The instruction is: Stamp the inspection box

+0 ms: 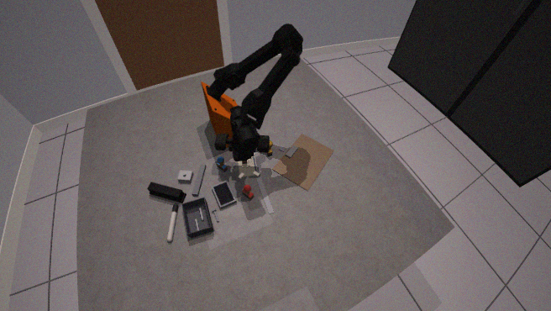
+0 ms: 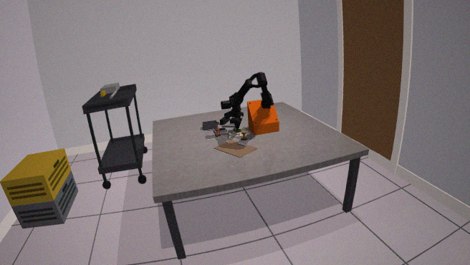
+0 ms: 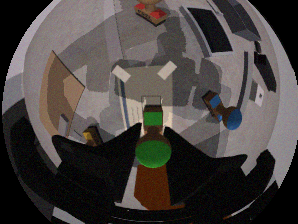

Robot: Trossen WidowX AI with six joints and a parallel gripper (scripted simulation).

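My gripper (image 3: 152, 128) (image 2: 237, 126) is shut on the green stamp (image 3: 153, 151) (image 2: 237, 129), gripping below its round green knob. The stamp is roughly upright, low over the card (image 3: 145, 82) (image 1: 249, 170). A thin box outline (image 3: 151, 96) shows on the card just beyond the stamp's block in the wrist view. The stamp's underside is hidden, so I cannot tell whether it touches the card or whether there is a print. White pieces lie at the card's far corners. The dark ink pad (image 1: 223, 194) (image 3: 210, 30) lies open nearby.
A red stamp (image 1: 248, 192) (image 3: 150, 14), a blue stamp (image 1: 221, 163) (image 3: 232, 118) and a yellow stamp (image 2: 243, 135) (image 3: 91, 136) stand around the card. A dark tray (image 1: 188, 223), white marker (image 1: 171, 227) and black block (image 1: 165, 192) lie beyond the pad. A brown board (image 1: 321, 155) lies opposite.
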